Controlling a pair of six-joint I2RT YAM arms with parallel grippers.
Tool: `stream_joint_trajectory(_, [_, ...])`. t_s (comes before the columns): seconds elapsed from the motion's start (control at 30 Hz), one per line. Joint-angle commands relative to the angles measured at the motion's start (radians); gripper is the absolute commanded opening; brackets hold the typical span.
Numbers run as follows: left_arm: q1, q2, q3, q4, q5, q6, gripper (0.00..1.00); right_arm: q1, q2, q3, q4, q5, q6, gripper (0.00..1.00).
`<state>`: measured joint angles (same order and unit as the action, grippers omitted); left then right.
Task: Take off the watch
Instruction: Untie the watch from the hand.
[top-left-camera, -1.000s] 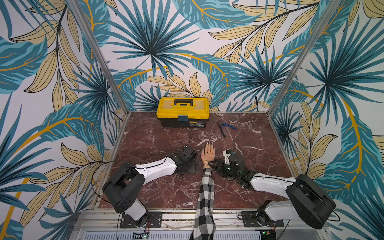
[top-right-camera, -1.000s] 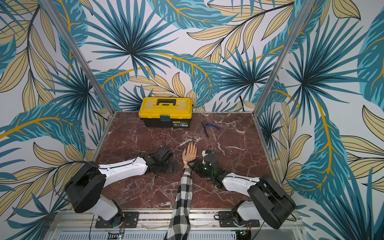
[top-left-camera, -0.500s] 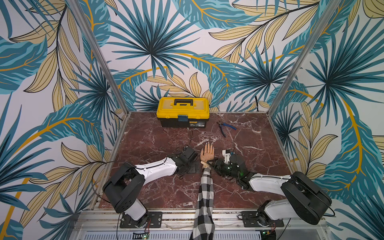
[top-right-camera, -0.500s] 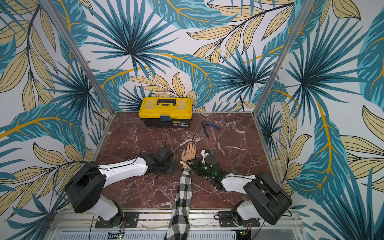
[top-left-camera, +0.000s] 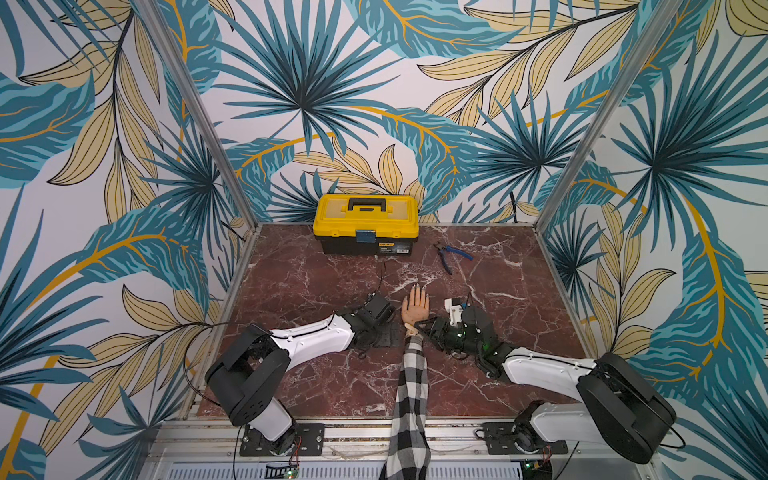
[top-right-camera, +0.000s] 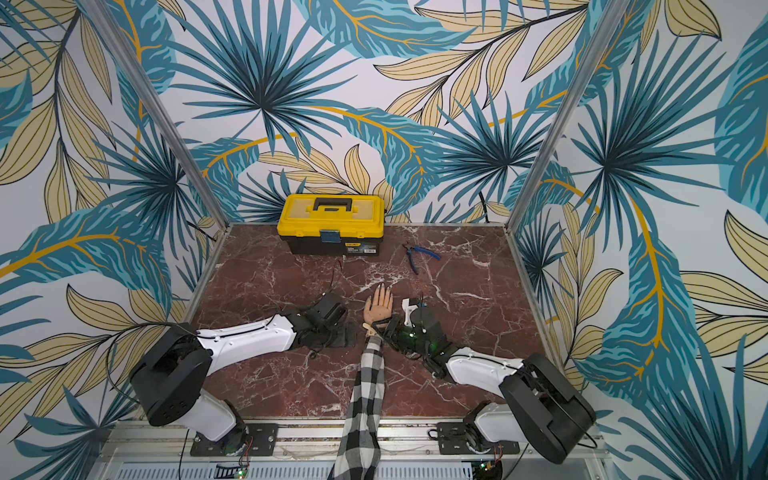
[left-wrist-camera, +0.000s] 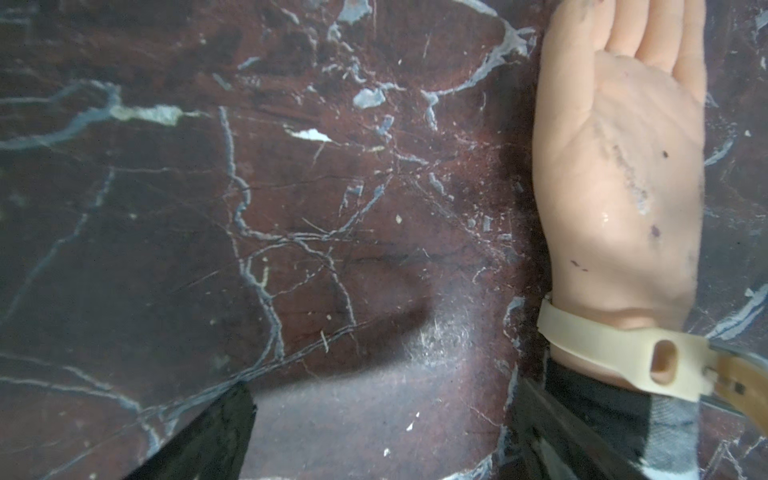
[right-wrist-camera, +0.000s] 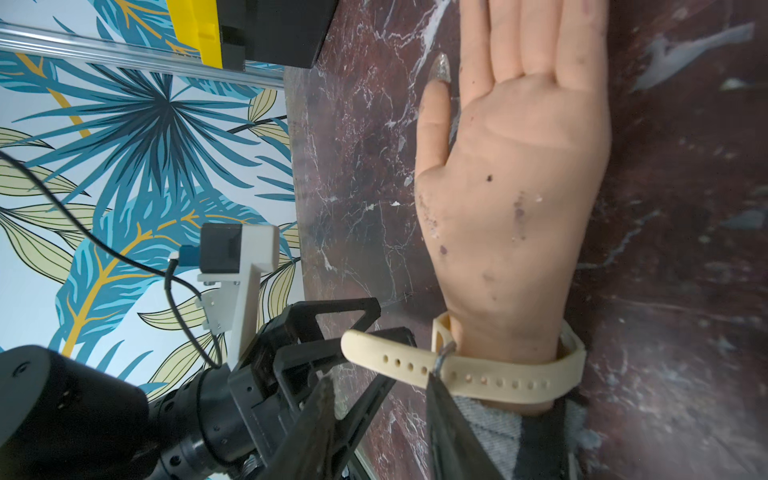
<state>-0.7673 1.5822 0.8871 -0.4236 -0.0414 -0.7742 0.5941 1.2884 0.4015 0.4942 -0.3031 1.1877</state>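
Observation:
A mannequin hand (top-left-camera: 415, 307) lies palm up in mid-table, and the watch (right-wrist-camera: 498, 380) has its cream strap round the wrist. The strap's free end sticks out sideways past the buckle pin. My right gripper (right-wrist-camera: 380, 378) is at that end, jaws partly apart; one fingertip (right-wrist-camera: 434, 384) touches the strap at the buckle. In both top views the right gripper (top-left-camera: 424, 328) (top-right-camera: 382, 328) sits against the wrist's right side. My left gripper (left-wrist-camera: 382, 449) stands wide open and empty on the wrist's left side (top-left-camera: 384, 332). The watch's strap (left-wrist-camera: 623, 353) also shows in the left wrist view; its case is hidden.
A yellow toolbox (top-left-camera: 365, 224) stands at the back wall. Blue-handled pliers (top-left-camera: 451, 253) lie to its right. The checked sleeve (top-left-camera: 411, 395) runs from the wrist to the front edge between both arms. Metal posts (top-left-camera: 582, 137) frame the table's sides.
My right gripper has shifted only slightly at the wrist. The left arm has not moved.

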Motion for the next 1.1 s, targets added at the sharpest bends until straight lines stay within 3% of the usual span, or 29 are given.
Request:
stream_joint_trajectory(0.0, [-0.003,-0.004,-0.016,0.015,-0.011,0.004,0.99,-0.002,-0.048,0.030,-0.211,0.050,-0.091,0.35])
stream_joint_trajectory(0.8, [-0.003,0.004,-0.018,0.024,-0.011,0.009,0.99,-0.002,0.057,0.103,-0.234,0.011,-0.134,0.29])
stream_joint_trajectory(0.93, [-0.002,0.004,-0.018,0.025,-0.011,0.008,0.99,-0.002,0.085,0.110,-0.227,0.001,-0.134,0.26])
stream_joint_trajectory(1.07, [-0.001,0.004,-0.019,0.027,-0.011,0.009,1.00,-0.003,0.092,0.117,-0.223,-0.004,-0.132,0.14])
